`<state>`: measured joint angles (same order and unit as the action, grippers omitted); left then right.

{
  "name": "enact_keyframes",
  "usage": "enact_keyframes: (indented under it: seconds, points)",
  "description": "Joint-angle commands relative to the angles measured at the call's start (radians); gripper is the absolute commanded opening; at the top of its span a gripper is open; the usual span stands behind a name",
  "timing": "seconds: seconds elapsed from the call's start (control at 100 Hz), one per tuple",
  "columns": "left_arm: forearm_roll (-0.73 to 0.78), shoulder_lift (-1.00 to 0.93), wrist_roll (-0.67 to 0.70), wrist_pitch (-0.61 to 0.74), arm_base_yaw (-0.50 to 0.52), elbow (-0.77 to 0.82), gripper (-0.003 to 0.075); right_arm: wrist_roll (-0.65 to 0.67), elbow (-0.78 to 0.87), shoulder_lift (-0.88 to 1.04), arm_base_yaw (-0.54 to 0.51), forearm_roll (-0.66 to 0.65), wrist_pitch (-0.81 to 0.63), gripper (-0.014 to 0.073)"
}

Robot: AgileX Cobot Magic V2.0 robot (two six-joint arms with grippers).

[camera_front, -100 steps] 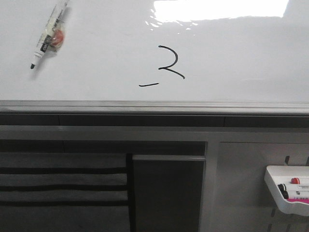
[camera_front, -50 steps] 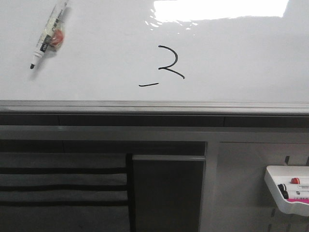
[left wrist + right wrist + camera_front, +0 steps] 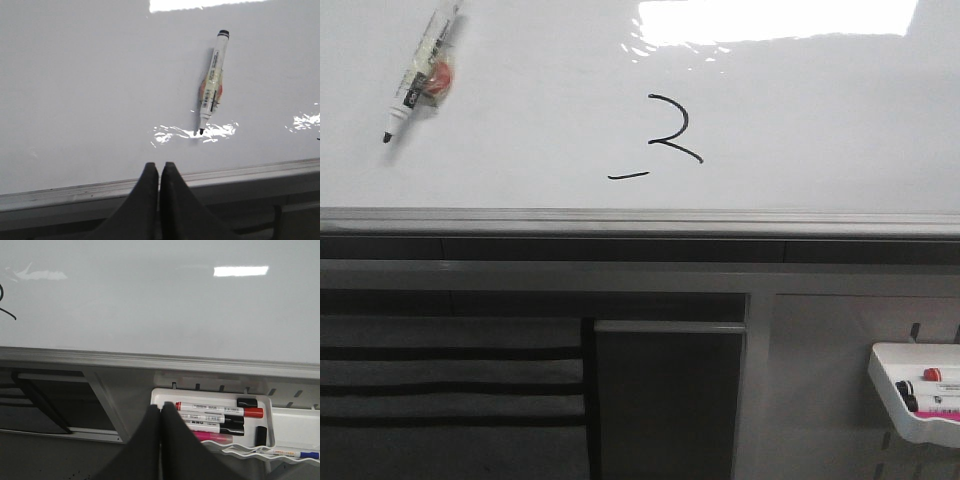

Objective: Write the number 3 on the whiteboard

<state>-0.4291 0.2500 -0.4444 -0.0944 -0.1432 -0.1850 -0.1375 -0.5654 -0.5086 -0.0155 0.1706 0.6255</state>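
The number 3 (image 3: 670, 135) is drawn in thin black marker on the whiteboard (image 3: 820, 120), with a short detached dash (image 3: 628, 176) at its lower left. A black marker (image 3: 418, 72), uncapped, lies loose on the board at the far left; it also shows in the left wrist view (image 3: 212, 82). My left gripper (image 3: 159, 167) is shut and empty, back over the board's grey edge rail (image 3: 250, 172). My right gripper (image 3: 160, 410) is shut and empty, off the board, above a tray of markers. Neither gripper shows in the front view.
A small white tray (image 3: 260, 402) with red, black and pink markers hangs below the board at the right, also in the front view (image 3: 885, 385). A grey rail (image 3: 640, 220) edges the board, with dark shelving (image 3: 665, 400) beneath.
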Motion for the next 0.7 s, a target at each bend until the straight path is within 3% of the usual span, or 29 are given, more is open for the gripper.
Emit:
enact_keyframes:
  seconds: [0.0, 0.21, 0.37, 0.69]
  points:
    - [0.003, -0.100, 0.007, 0.120, 0.014, 0.036, -0.0020, 0.002, -0.023, -0.003, -0.008, 0.001, -0.064, -0.0069]
    - [0.047, -0.225, 0.018, 0.208, 0.018, 0.161, -0.0020, 0.002, -0.023, -0.003, -0.008, 0.001, -0.066, -0.0069]
    - [0.386, -0.232, 0.362, 0.220, 0.018, 0.194, -0.0020, 0.002, -0.023, -0.003, -0.008, 0.001, -0.066, -0.0069]
    - [0.376, -0.232, 0.393, 0.208, 0.018, 0.198, -0.0020, 0.002, -0.023, -0.003, -0.008, 0.001, -0.066, -0.0069]
